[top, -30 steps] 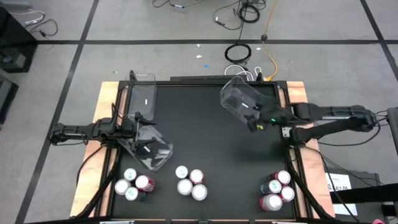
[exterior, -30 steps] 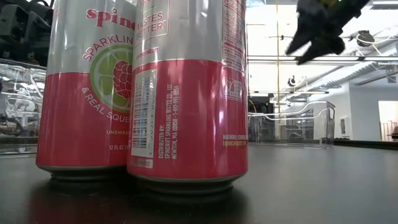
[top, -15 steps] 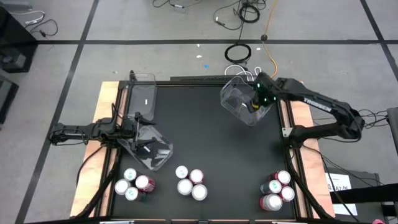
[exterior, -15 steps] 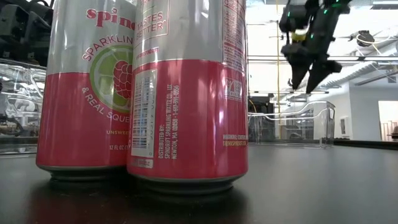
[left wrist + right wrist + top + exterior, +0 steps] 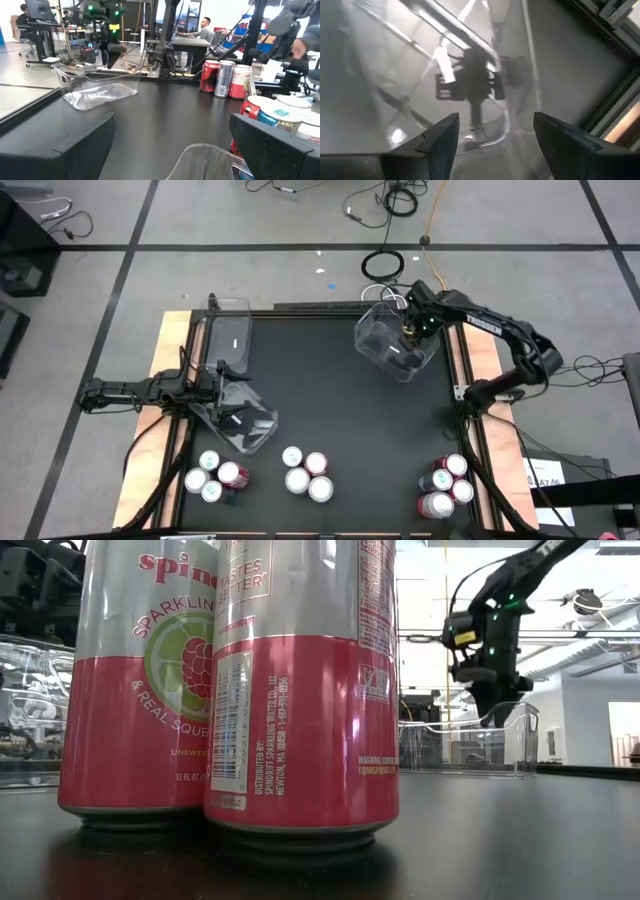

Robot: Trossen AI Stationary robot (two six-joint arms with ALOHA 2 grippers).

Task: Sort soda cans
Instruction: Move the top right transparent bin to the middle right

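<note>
Three clear plastic bins sit on the black table [image 5: 330, 410]. The bin at the far right [image 5: 393, 345] looks empty; the right gripper [image 5: 408, 333] hangs over its far rim, fingers [image 5: 440, 137] parted with nothing between them, pointing down into the clear plastic. A second bin [image 5: 229, 340] stands at the far left, and nothing shows inside it. A third bin [image 5: 240, 417] lies tilted just in front of it, also without cans, and the left gripper [image 5: 215, 380] waits at its edge with fingers spread wide (nothing held).

All the soda cans stand outside the bins along the near edge: a left cluster [image 5: 215, 477], a middle cluster [image 5: 306, 472] and a right cluster [image 5: 445, 485], silver tops up.
</note>
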